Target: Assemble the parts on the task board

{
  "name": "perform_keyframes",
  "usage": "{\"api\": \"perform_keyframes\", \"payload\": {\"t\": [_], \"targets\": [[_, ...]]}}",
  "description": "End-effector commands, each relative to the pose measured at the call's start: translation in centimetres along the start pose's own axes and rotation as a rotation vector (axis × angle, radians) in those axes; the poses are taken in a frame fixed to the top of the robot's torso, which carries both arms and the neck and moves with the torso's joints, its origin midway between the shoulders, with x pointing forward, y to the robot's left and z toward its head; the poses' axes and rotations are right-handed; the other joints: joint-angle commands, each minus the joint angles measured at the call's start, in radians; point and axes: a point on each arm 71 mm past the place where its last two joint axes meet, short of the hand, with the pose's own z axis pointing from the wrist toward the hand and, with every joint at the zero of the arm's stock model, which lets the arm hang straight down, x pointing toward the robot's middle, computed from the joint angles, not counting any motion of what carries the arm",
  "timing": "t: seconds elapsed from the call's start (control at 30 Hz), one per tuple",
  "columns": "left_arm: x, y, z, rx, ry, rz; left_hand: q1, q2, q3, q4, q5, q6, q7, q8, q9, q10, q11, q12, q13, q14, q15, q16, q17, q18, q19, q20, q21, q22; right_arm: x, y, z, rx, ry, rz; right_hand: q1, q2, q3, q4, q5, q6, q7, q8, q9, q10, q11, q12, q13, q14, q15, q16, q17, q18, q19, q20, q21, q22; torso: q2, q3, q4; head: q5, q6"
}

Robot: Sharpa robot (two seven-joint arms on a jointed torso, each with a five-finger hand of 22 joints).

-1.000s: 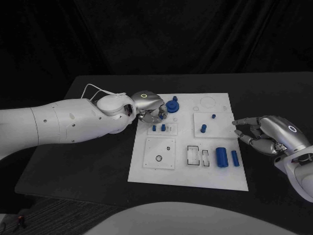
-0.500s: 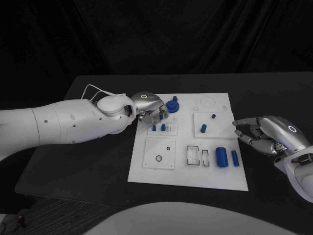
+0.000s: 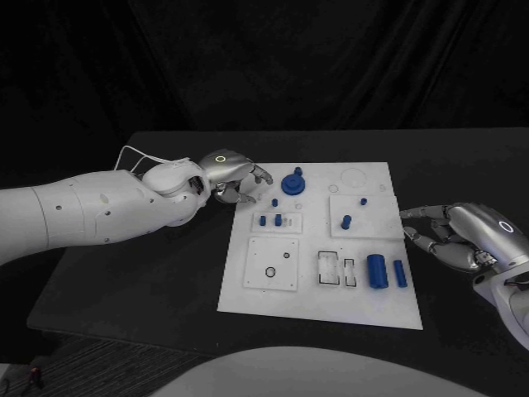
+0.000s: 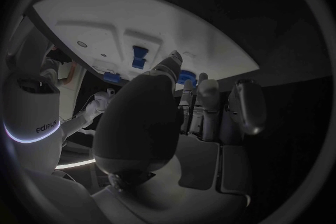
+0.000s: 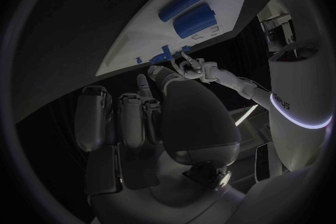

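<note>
We see a white task board (image 3: 324, 294) with blue parts (image 3: 375, 270) on a black desk (image 3: 145, 265); each robot hand (image 3: 226, 172) is silver.

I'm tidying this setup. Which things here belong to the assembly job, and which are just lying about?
Part of the job:
white task board
round blue knob part
small blue pegs
two blue cylinders
left hand
right hand

Just there:
black table
dark curtain behind

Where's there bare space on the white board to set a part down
Bare patches: the task board's near strip below the two big blue cylinders, and its far right corner. It is crowded around the blue knob by the left hand and the small pegs.
</note>
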Motion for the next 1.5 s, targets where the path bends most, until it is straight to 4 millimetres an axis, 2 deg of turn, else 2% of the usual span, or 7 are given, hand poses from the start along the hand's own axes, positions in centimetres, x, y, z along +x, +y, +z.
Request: {"api": "perform_keyframes", "payload": {"t": [0.03, 0.27, 0.63, 0.83, 1.03, 1.2, 1.5], "targets": [[-1.4, 0.8, -0.9, 0.02, -0.186, -0.097, 0.016, 0.002, -0.014, 0.019, -0.002, 0.02, 0.006, 0.007, -0.005, -0.056, -0.003, 0.028, 0.028, -0.106, 0.004, -0.083, -0.106, 0.031, -0.081, 0.009, -0.107, 0.132, -1.5, 0.0, 0.7, -0.006, -0.063, -0.013, -0.008, -0.021, 0.011, 0.006, -0.026, -0.018, -0.01, -0.004, -0.001, 0.041, 0.0, -0.064, 0.164, 0.068, 0.001, -0.019, 0.072, 0.004, 0.001, 0.004, -0.048, 0.186, 0.0, -0.0008, -0.0004, 0.005, 0.012], [-2.6, 2.5, -2.2, -0.003, -0.313, -0.331, 0.028, -0.018, -0.061, 0.063, 0.002, -0.018, 0.017, -0.003, -0.027, -0.284, 0.03, 0.127, 0.121, -0.451, 0.068, -0.281, -0.25, 0.093, -0.53, 0.04, -0.64, -0.014, -5.0, -0.3, 3.4, -0.021, -0.141, -0.039, 0.004, -0.053, 0.047, 0.026, -0.071, 0.055, 0.008, 0.026, 0.022, -0.4, 0.021, -0.588, -0.339, 0.025, 0.017, -0.132, -0.072, 0.034, -0.07, 0.016, -0.216, 0.134, 0.0, -0.0015, -0.0004, 0.002, 0.035], [-3.8, 1.2, -1.9, 0.121, -0.441, -0.877, -0.164, 0.027, -0.354, 0.07, 0.082, -0.055, 0.038, 0.007, -0.054, -0.621, 0.021, 0.287, 0.111, -1.013, 0.078, -0.603, -0.407, 0.05, -1.029, 0.056, -1.014, -0.145, -6.6, 0.4, 8.7, -0.057, -0.068, -0.109, 0.054, -0.097, 0.078, -0.004, -0.038, 0.082, 0.006, 0.025, 0.084, -0.623, 0.056, -0.914, -0.585, -0.058, 0.05, -0.262, -0.218, 0.069, -0.176, 0.044, -0.461, 0.062, 0.002, -0.0074, 0.0045, -0.064, 0.077], [-3.8, -0.2, -1.5, 0.184, -0.432, -1.117, -0.226, 0.005, -0.375, 0.072, 0.056, -0.099, 0.036, -0.02, -0.085, -0.726, -0.02, 0.188, -0.109, -1.16, 0.04, -0.945, -0.689, 0.074, -1.17, 0.067, -1.184, -0.302, -5.4, -0.2, 10.2, -0.014, 0.074, -0.17, 0.062, -0.111, 0.077, -0.037, -0.062, 0.008, -0.013, -0.002, 0.104, -0.801, 0.13, -1.099, -0.73, -0.136, 0.103, -0.315, -0.287, 0.085, -0.254, 0.089, -0.598, 0.038, 0.011, -0.023, 0.0172, -0.107, 0.097], [-3.6, -1.4, -1.3, 0.234, -0.41, -1.255, -0.264, -0.044, -0.414, 0.074, 0.057, -0.42, -0.023, -0.045, -0.234, -0.787, -0.154, -0.078, -0.316, -1.233, 0.043, -1.185, -0.905, 0.095, -1.32, 0.047, -1.209, -0.819, -4.3, -0.6, 10.4, 0.001, 0.163, -0.224, 0.03, -0.105, -0.009, -0.018, -0.268, -0.037, -0.034, -0.001, 0.104, -0.849, 0.135, -1.16, -0.815, -0.145, 0.097, -0.312, -0.298, 0.093, -0.252, 0.09, -0.62, 0.039, 0.025, -0.0401, 0.0314, -0.145, 0.124], [-3.6, -2.0, -1.4, 0.259, -0.397, -1.3, -0.271, -0.05, -0.421, 0.074, 0.048, -0.508, -0.063, -0.053, -0.282, -0.79, -0.194, -0.149, -0.367, -1.233, 0.028, -1.186, -0.906, 0.104, -1.355, 0.049, -1.233, -1.18, -3.5, -0.5, 10.4, -0.018, 0.187, -0.228, 0.097, -0.086, -0.095, 0.015, -0.222, -0.061, -0.063, 0.001, 0.066, -0.832, 0.147, -1.258, -0.994, -0.134, 0.101, -0.312, -0.318, 0.091, -0.221, 0.094, -0.627, 0.046, 0.042, -0.0561, 0.0414, -0.171, 0.151], [-3.7, -2.8, -2.1, 0.28, -0.374, -1.343, -0.271, -0.048, -0.418, 0.074, 0.031, -0.534, -0.076, -0.056, -0.309, -0.787, -0.179, -0.188, -0.397, -1.233, 0.05, -1.186, -0.906, 0.11, -1.357, 0.095, -1.237, -1.251, -1.7, 0.2, 10.3, -0.058, 0.22, -0.214, 0.077, -0.072, -0.125, 0.036, -0.252, -0.011, -0.05, 0.001, 0.044, -0.649, 0.129, -1.283, -1.113, -0.095, 0.101, -0.321, -0.331, 0.082, -0.17, 0.094, -0.61, 0.054, 0.061, -0.0808, 0.065, -0.206, 0.18]]}}
